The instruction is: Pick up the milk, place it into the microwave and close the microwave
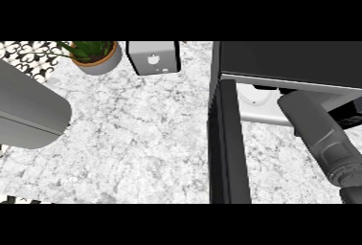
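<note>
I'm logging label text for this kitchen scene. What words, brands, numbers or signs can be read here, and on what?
No readable text anywhere.
Grey box beside the potted plant: a small pale emblem on its front, no letters legible.
Microwave and its open door: no markings visible.

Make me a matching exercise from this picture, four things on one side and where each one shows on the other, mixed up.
Things:
1. potted plant
2. toaster
3. microwave door
4. right forearm

Places:
A. standing open, edge on, down the middle of the view
B. reaching into the microwave at the right
C. top left corner of the counter
D. at the back, between plant and microwave

Pairs: 1-C, 2-D, 3-A, 4-B
</note>
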`<state>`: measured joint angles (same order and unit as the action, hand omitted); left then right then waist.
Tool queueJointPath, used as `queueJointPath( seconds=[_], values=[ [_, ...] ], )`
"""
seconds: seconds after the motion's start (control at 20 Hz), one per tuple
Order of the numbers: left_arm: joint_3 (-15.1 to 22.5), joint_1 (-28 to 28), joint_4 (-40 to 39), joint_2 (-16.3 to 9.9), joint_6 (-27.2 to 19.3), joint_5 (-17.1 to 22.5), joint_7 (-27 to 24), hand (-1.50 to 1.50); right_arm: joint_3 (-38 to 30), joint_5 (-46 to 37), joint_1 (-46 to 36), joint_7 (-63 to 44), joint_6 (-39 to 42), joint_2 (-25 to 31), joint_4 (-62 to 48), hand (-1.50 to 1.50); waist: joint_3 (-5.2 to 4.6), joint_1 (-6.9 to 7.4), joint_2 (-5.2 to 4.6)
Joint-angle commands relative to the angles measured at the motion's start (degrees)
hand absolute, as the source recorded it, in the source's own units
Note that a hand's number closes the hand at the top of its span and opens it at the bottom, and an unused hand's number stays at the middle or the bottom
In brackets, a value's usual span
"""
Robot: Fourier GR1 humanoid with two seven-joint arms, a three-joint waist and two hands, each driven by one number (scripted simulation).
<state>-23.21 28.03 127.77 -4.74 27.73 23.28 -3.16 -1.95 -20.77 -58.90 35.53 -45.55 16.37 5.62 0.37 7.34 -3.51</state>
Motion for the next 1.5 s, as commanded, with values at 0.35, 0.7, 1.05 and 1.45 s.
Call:
queueJointPath(
  seconds=[0.35,0.7,1.05,1.45],
  values=[
    [3.8,-1.3,-1.8,-1.1,4.5,-1.6,-0.5,-1.5,-4.1,4.3,0.5,7.6,12.8,-1.6,1.2,-1.5,0.0,-0.81,0.49],
    [8.8,-3.6,-1.8,-0.6,5.7,-3.8,1.0,-1.5,-8.6,9.2,1.0,12.2,23.5,-2.4,2.1,-1.5,-0.06,-3.01,1.15],
    [14.3,-3.0,-0.2,2.9,6.0,-6.7,1.7,-1.5,-11.5,12.4,5.7,16.3,33.0,-3.7,1.4,-1.5,-0.2,-4.55,2.31],
    [23.2,-4.7,0.1,4.7,3.4,-11.7,4.9,1.5,-13.3,15.3,14.6,22.0,48.0,-3.8,1.8,-1.5,-0.25,-6.49,3.05]
  ],
)
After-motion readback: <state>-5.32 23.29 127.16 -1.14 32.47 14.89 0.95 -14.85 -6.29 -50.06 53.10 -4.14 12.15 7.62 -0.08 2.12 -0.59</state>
